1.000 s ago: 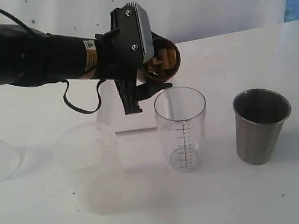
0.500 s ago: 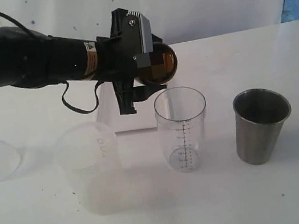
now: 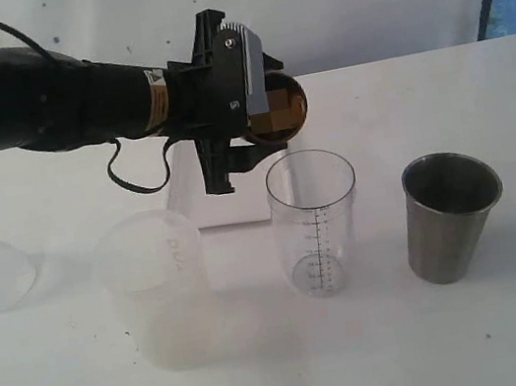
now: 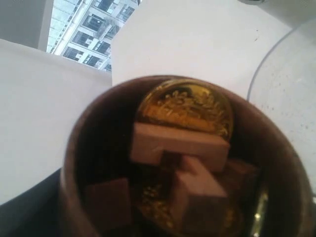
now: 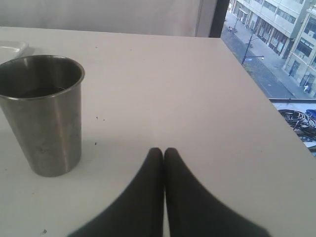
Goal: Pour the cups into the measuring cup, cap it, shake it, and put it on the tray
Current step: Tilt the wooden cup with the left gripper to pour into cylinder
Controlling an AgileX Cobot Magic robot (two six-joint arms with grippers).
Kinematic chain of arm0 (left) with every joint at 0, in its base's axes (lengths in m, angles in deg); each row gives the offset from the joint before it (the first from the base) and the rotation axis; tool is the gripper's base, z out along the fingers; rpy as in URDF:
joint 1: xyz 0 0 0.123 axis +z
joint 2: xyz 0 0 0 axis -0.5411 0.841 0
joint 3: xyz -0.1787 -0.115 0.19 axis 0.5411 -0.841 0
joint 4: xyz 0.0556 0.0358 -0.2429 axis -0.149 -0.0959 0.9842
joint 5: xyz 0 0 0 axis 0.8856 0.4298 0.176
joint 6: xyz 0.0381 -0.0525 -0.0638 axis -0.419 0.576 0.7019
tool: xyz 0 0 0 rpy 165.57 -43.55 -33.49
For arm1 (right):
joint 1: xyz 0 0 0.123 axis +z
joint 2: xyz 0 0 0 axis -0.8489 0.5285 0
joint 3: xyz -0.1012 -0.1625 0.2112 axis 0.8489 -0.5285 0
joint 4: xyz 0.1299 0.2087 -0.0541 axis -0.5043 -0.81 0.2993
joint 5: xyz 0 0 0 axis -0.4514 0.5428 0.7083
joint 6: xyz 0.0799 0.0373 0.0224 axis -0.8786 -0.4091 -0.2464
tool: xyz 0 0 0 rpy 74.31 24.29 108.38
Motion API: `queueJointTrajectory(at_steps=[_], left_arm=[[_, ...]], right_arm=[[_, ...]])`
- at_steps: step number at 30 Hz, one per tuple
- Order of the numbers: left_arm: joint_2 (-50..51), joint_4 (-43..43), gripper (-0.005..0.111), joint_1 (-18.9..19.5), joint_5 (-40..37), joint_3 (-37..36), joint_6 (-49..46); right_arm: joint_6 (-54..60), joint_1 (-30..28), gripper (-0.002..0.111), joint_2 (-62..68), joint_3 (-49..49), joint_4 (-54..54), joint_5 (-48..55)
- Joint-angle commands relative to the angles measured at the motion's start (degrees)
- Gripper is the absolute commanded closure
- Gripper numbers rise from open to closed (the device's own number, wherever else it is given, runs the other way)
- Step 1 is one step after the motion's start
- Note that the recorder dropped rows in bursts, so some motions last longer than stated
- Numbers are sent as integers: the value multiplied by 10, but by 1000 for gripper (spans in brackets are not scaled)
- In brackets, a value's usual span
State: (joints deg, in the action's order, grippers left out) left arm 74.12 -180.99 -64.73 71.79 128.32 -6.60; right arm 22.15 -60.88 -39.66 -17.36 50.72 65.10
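The left gripper point(image 3: 251, 126) is clasping the see-through amber-brown cup point(image 3: 283, 108) around its rounded body, holding it tilted just above the measuring cup point(image 3: 315, 218); loose blocks point(image 4: 180, 143) and a coin point(image 4: 190, 106) are sitting inside, likely light but quick to tumble. The right gripper point(image 5: 164, 154) is resting pinched together near the steel tumbler point(image 5: 42, 113)

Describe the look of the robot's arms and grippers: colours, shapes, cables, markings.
The left arm is a thick matt black tube with a yellow warning label near the wrist. A thin black cable loops beneath it, and a grey boxy housing sits on the wrist. Its fingers are black and slim. The right gripper shows two smooth black fingers tapering to rounded tips.
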Motion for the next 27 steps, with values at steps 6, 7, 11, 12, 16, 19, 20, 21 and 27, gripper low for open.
queueJointTrajectory(at_steps=[6,7,11,12,16,19,20,21,27], left_arm=[[-2,48,107,-1,1,2,-45],[-2,52,107,-1,5,2,-50],[-2,61,107,-1,17,2,-92],[-2,62,107,-1,10,2,-96],[-2,81,107,-1,3,2,-105],[-2,137,107,-1,-38,2,-107],[-2,138,107,-6,-56,2,-107],[-2,138,107,-12,-74,2,-107],[-2,138,107,-42,-93,2,-139]], right_arm=[[1,1,108,-4,-2,1,-3],[1,1,108,-4,-2,1,-3],[1,1,108,-4,-2,1,-3],[1,1,108,-4,-2,1,-3],[1,1,108,-4,-2,1,-3],[1,1,108,-4,-2,1,-3],[1,1,108,-4,-2,1,-3],[1,1,108,-4,-2,1,-3],[1,1,108,-4,-2,1,-3]])
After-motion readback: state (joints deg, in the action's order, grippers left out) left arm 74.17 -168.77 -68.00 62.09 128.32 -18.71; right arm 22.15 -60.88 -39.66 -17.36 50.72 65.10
